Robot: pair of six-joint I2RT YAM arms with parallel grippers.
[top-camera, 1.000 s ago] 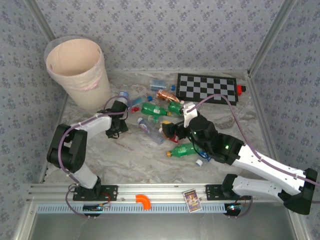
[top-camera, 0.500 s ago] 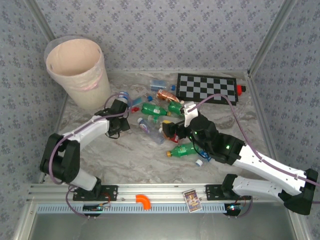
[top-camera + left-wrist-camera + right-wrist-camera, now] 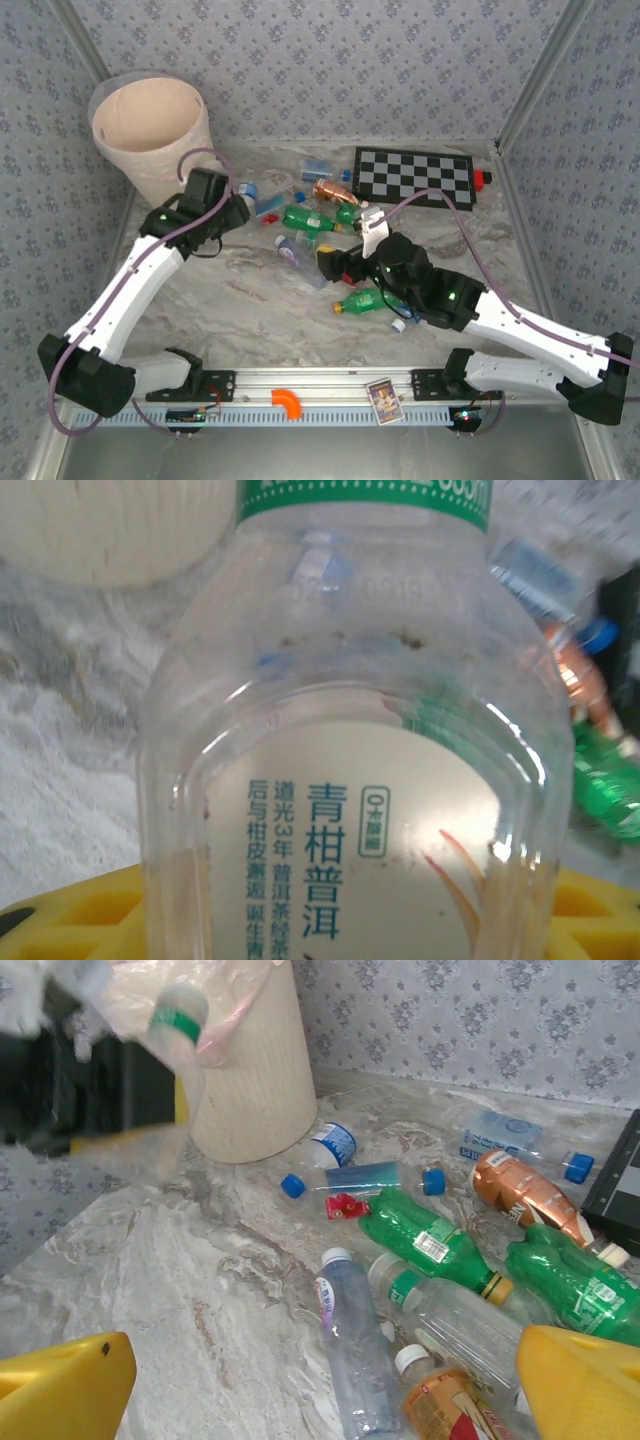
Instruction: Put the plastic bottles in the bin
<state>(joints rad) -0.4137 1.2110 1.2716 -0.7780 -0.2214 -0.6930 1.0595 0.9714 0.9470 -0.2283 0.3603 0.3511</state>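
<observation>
left gripper (image 3: 232, 205) swung up beside the bin (image 3: 172, 172), clamped on a clear bottle (image 3: 350, 780) | right gripper (image 3: 332, 262) gaped empty over the other bottles (image 3: 318, 222) | drop looked close, loads left

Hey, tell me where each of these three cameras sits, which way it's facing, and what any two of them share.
Top external: above and behind, looking down on the table; both arms, left gripper, right gripper.
Left wrist: on the left arm, facing its held clear bottle; yellow fingers at the bottom.
Right wrist: low over the table, facing the bin; its open yellow fingertips in the corners.
Shared: both wrist views show that bottle and the bin.
</observation>
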